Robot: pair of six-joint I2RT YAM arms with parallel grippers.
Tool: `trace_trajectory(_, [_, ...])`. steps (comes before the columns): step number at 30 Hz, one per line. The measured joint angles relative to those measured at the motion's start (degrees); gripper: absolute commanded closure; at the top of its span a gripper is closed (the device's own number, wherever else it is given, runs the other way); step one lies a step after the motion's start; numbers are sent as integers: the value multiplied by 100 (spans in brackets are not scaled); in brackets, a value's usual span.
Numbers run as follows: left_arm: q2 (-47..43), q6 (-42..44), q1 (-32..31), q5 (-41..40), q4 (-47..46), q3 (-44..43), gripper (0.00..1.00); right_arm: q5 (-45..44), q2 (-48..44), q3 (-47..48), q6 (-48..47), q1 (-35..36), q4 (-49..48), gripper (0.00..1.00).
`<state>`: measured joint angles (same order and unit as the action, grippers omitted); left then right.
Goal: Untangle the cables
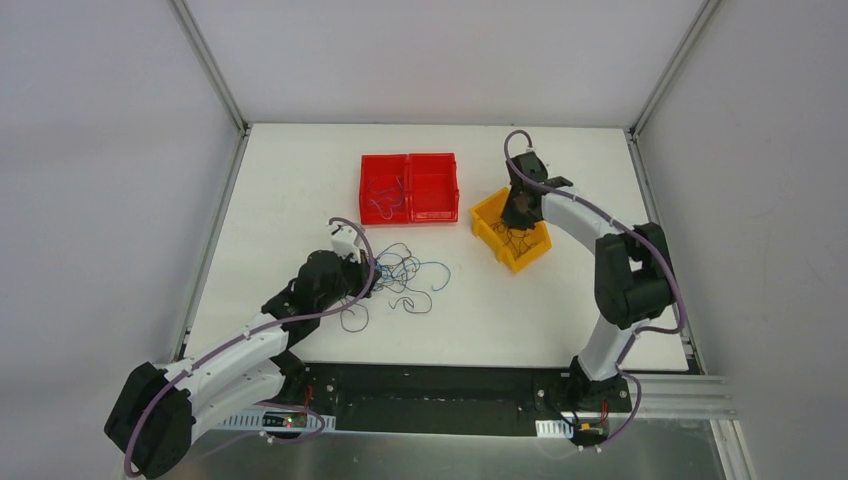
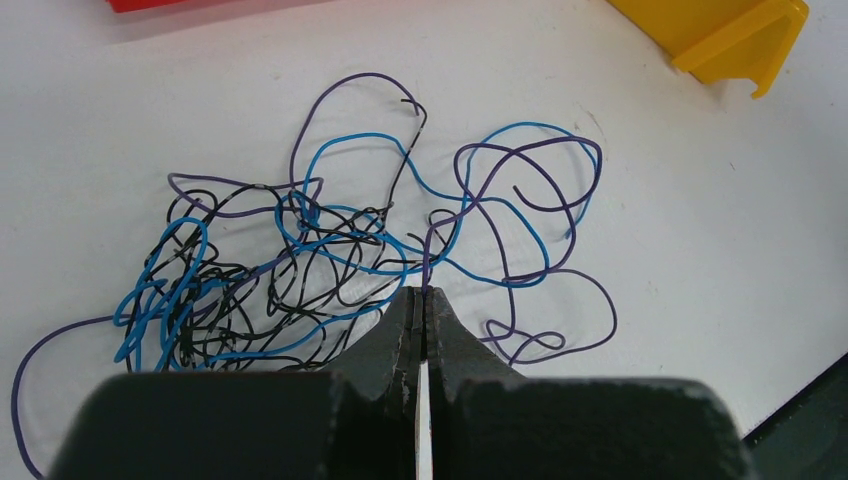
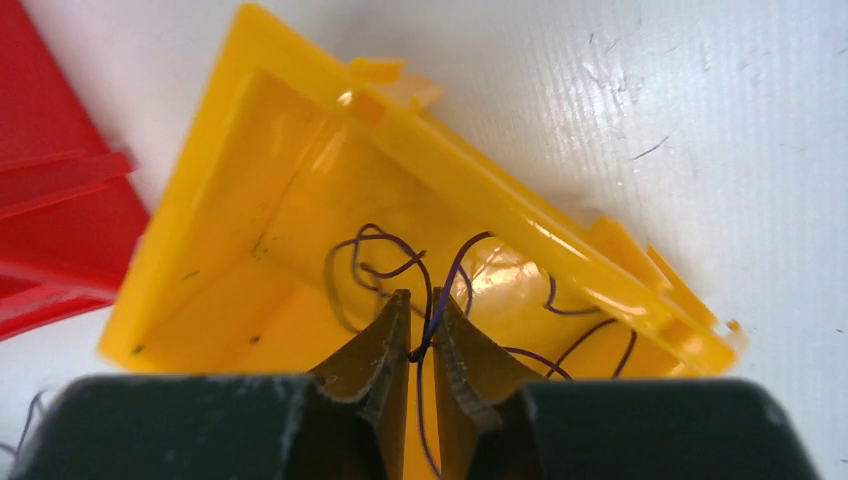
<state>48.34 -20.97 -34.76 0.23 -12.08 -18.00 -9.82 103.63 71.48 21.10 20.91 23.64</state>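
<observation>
Left wrist: tangled blue, purple, black cables (image 2: 300, 212); left jaws clamping a purple one, right jaws releasing another

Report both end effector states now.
Left end effector: closed on a purple cable from the table pile.
Right end effector: opening to release another purple cable, above the yellow bin.

My left arm stretches low, left gripper (image 2: 421, 292) pressed together; my right arm arches far, right gripper (image 3: 420, 298) pinched nearly closed.
</observation>
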Motion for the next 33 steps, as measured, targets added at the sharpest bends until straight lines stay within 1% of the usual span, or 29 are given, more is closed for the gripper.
trace_trajectory(4, [92,61,0,146,-138,7,100,-9,-501,87,-175,26,192,70])
trace_trajectory(7, [170,85,0,260,-234,7,100,-20,-857,170,-297,81,289,67])
trace_trajectory(8, [192,87,0,284,-260,7,100,-17,-966,192,-343,105,323,63])
trace_trajectory(9, [205,90,0,308,-271,7,100,-17,-1056,199,-378,118,341,56])
trace_trajectory(10, [214,96,0,358,-282,7,100,-7,-1156,203,-420,140,374,42])
trace_trajectory(11, [225,101,0,400,-304,7,100,20,-1255,205,-461,157,404,32])
trace_trajectory(12, [229,105,0,431,-317,7,100,42,-1342,205,-490,173,426,26])
trace_trajectory(13, [229,107,0,474,-337,7,100,76,-1440,197,-560,197,448,22])
trace_trajectory(15, [229,111,-2,579,-391,11,100,157,-1668,116,-643,223,448,19])
trace_trajectory(18, [234,111,-2,721,-442,15,100,289,-2188,-229,-728,267,407,10])
trace_trajectory(21, [234,107,-2,881,-448,13,100,396,-2638,-518,-765,289,409,7])
trace_trajectory(24, [284,90,-26,1019,-376,-48,100,599,-3012,-750,-769,302,396,6])
trace_trajectory(26, [396,76,-107,1051,-291,-197,100,885,-3241,-957,-763,323,297,7])
trace_trajectory(29, [654,85,-435,1088,-87,-608,100,1263,-3504,-1303,-761,417,149,7])
trace_trajectory(33, [992,109,-837,1102,44,-1161,100,1517,-3696,-1687,-754,522,107,7])
